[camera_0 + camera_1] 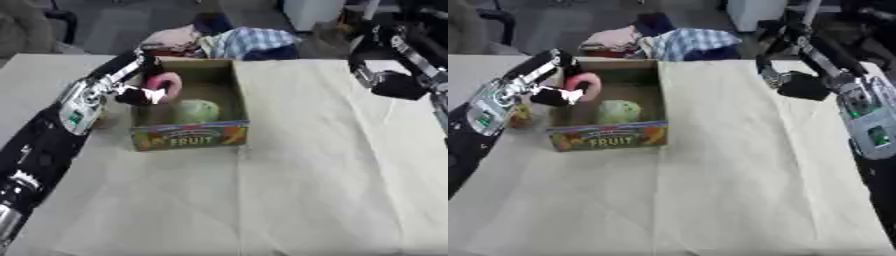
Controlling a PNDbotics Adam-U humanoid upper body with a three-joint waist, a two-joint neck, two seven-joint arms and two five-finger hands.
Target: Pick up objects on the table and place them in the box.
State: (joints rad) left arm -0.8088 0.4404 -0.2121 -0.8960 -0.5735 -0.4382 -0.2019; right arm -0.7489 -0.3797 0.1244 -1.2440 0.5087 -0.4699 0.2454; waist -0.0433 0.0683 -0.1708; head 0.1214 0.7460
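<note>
A: Where was the pink round object (164,84)?
B: In the left hand (140,94), fingers curled round it, just over the cardboard fruit box's (191,136) left wall; drop lay right and down, beside the pale green round fruit (196,110)
A: Right hand (802,86)?
B: Raised well apart over the beige cloth-covered table (737,190); fingers' state could not be told

An open brown cardboard box (234,95) with a colourful "FRUIT" front panel stands upright on the cloth-covered table. Inside lies a pale green round object (195,110). A pink rounded object (167,83) sits at the box's upper left rim.
</note>
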